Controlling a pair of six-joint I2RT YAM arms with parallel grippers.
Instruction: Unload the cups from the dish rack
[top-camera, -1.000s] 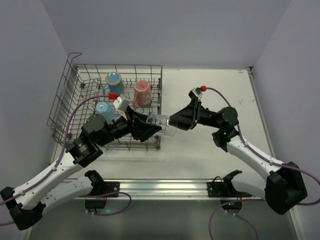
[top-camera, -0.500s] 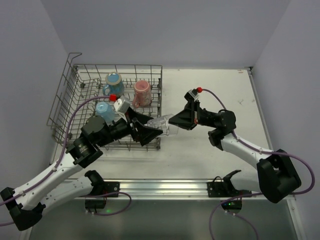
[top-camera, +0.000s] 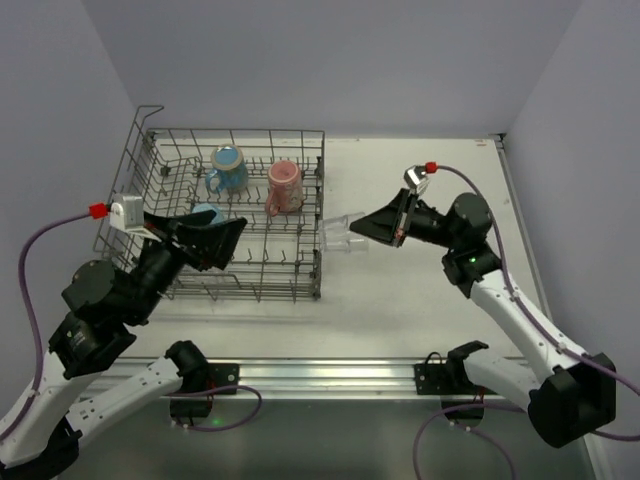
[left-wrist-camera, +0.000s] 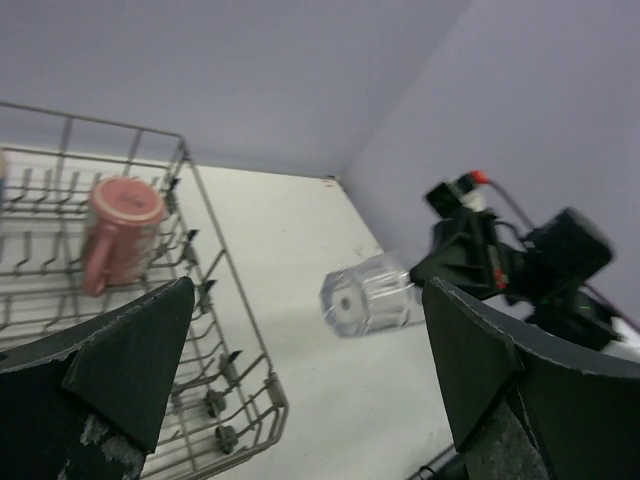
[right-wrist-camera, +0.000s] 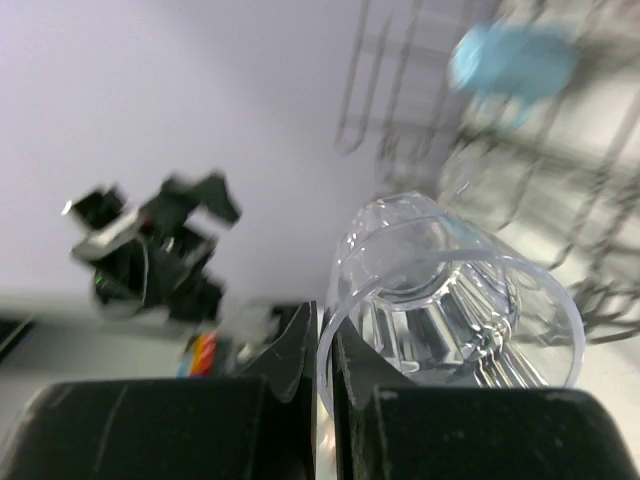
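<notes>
Moved: left gripper (top-camera: 212, 238) drawn back from the clear glass (top-camera: 344, 233) to the near-left part of the dish rack (top-camera: 240, 131); glass taken clear of the rack's right wall by the right gripper (top-camera: 372, 229).
Left gripper: spread wide, holding nothing, hanging above the rack's front tines.
Right gripper: clamped on the clear glass, rim pinched between its two fingers (right-wrist-camera: 285, 355).
Clear glass: lying sideways, base toward the rack and mouth toward the right wrist, just beside the rack's right wall, over the white table (top-camera: 420, 300); held well clear of the tabletop.
Dish rack: on the left half of the table, taller looped side at far left.
Cups in the rack: blue handled mug (top-camera: 228, 166) toward the back, pink handled mug (top-camera: 284, 186) just right of it near the right wall, light blue tumbler (top-camera: 204, 214) partly hidden behind the left gripper.
</notes>
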